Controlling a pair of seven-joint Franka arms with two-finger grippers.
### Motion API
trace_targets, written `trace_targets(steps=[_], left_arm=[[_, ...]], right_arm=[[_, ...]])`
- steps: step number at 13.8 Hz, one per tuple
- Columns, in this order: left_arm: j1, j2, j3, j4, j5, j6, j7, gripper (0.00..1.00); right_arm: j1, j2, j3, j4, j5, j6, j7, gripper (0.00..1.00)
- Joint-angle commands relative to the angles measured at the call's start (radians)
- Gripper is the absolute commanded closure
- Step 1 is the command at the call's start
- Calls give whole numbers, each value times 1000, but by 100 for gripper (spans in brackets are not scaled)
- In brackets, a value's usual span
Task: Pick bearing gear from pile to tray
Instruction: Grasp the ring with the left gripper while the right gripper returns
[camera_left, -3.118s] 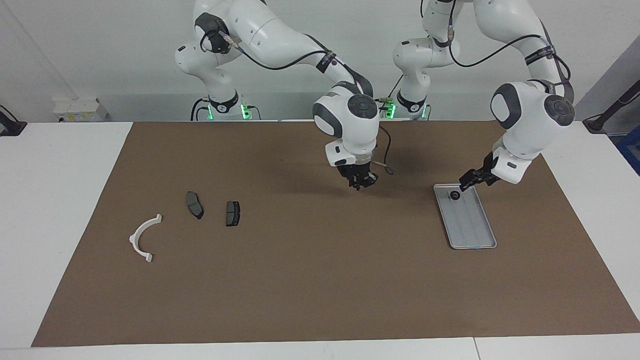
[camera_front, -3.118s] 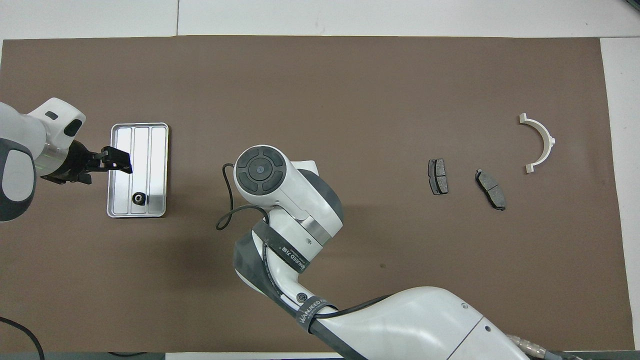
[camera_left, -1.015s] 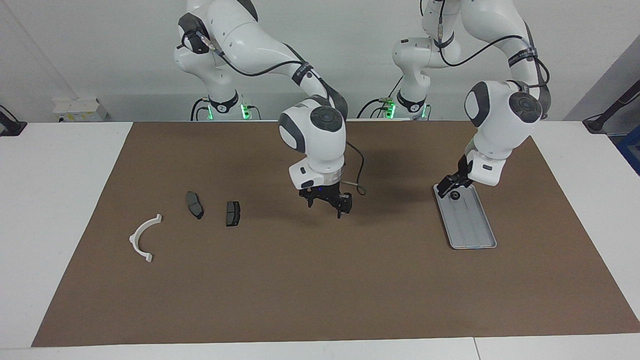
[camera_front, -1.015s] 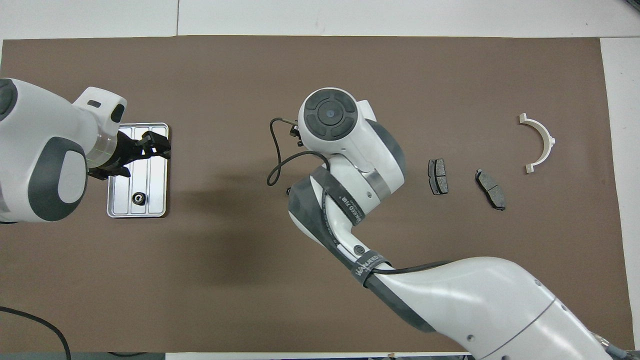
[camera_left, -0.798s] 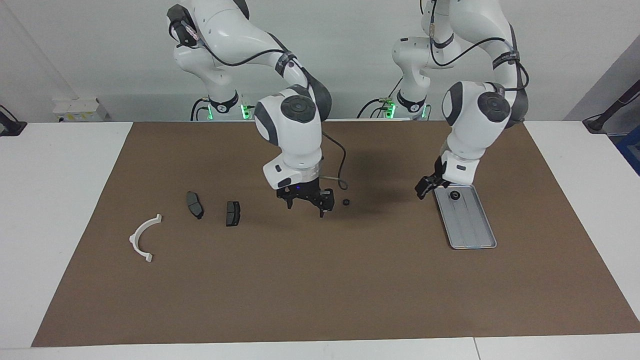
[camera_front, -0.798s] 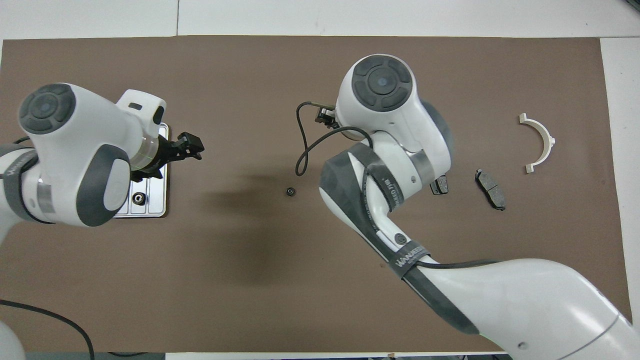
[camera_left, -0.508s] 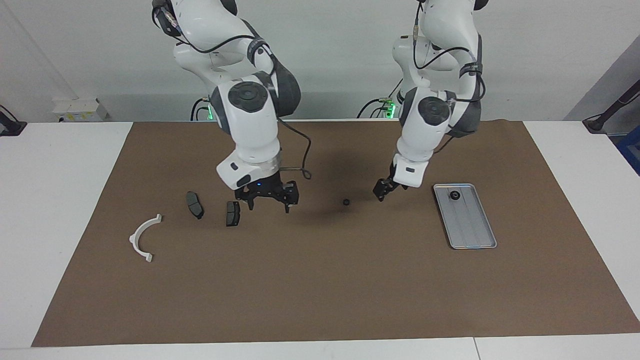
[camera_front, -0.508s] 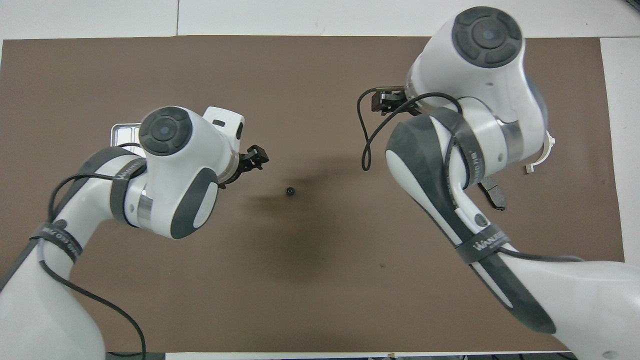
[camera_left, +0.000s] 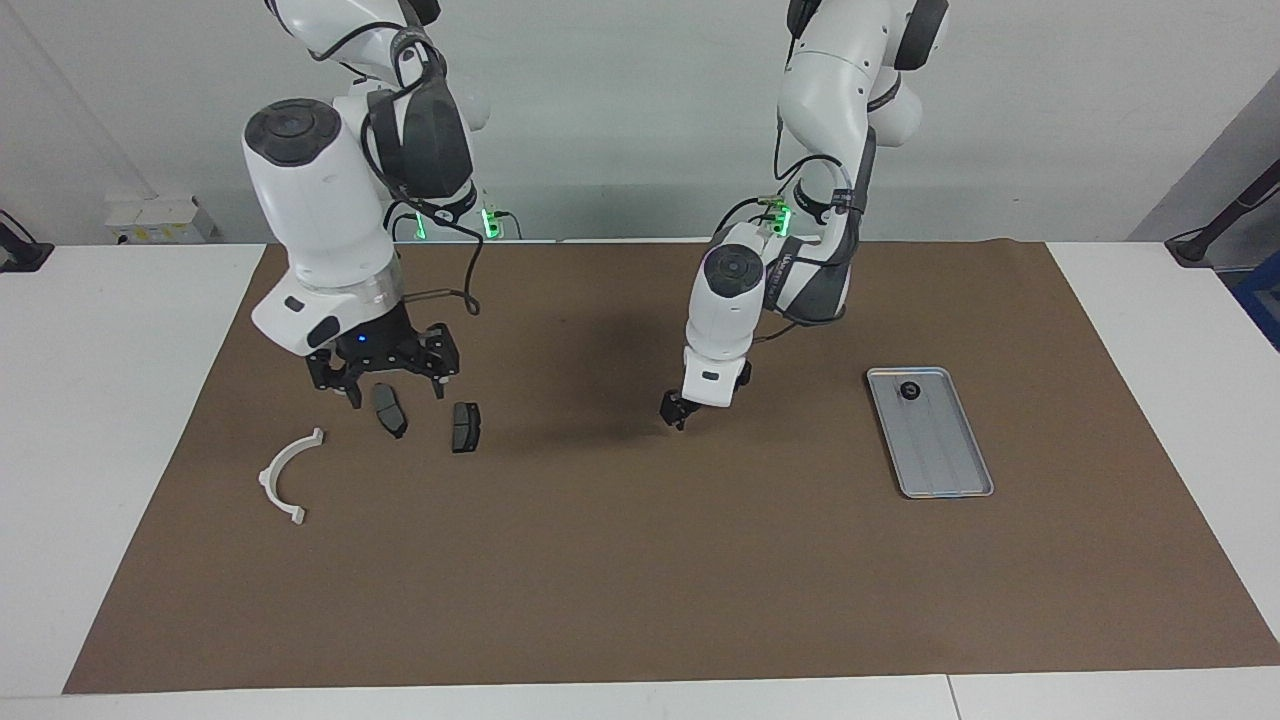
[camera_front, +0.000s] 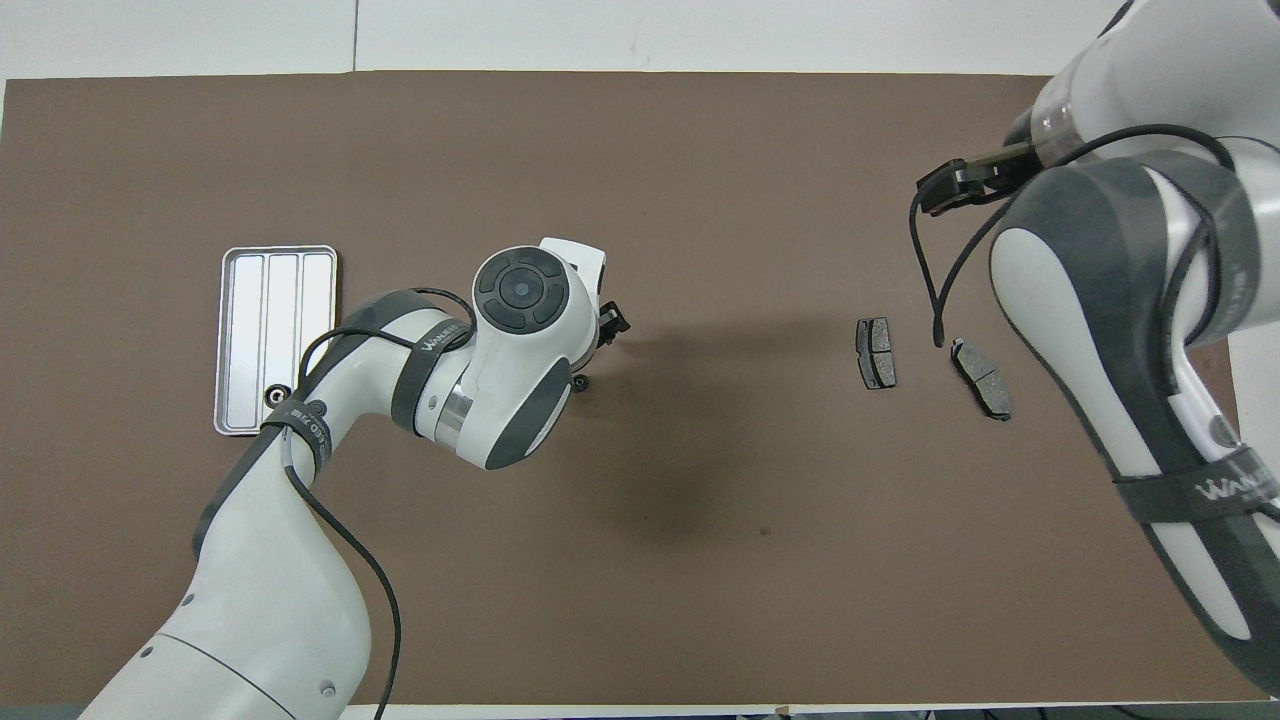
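Both arms have swung across the brown mat: the left gripper now hangs low over the small black round bearing gear at mid-table, grip unclear. The right gripper, fingers spread, hovers over two dark grey brake pads. Another black gear lies in the flat silver metal tray near the left arm's edge.

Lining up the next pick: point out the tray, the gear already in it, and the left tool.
tray (camera_left: 945, 455), facing view, bare ribbed floor.
gear in the tray (camera_left: 910, 391), facing view, its dark round body.
left tool (camera_left: 676, 417), facing view, between its fingertips, low over the mat.
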Motion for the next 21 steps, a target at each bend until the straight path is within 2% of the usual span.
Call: trace_targets(steps=[1, 4, 5, 6, 11, 14, 17, 18, 20, 21], left_arm=[[-22, -17, 16, -36, 21, 16, -22, 7], [-31, -24, 16, -62, 21, 27, -22, 23], [-31, -24, 16, -62, 21, 26, -22, 25], [-31, -24, 14, -62, 21, 24, -24, 27], [-33, -26, 13, -64, 20, 26, -47, 51], [-33, -26, 14, -65, 20, 18, -48, 70], [-33, -27, 14, -72, 20, 19, -48, 73], [-33, -27, 14, -76, 20, 18, -48, 79], [-27, -32, 14, -82, 20, 10, -48, 100], [-14, -32, 17, -69, 20, -20, -45, 100]], right_arm=[[-29, -50, 10, -19, 19, -36, -33, 0], [-62, -80, 10, -19, 21, -90, -36, 0], [-75, -99, 10, -19, 21, -111, -42, 0], [-81, -109, 7, -19, 21, -117, -42, 0], [-115, -116, 5, -21, 7, -108, -40, 0], [-115, -139, 4, -21, 8, -119, -42, 0], [-69, -195, -33, -38, 19, -124, -36, 0], [-14, -209, -83, -47, 22, -121, -36, 0], [37, -260, -124, -85, 60, -110, -33, 0], [37, -274, -127, -107, 85, -107, -34, 0]])
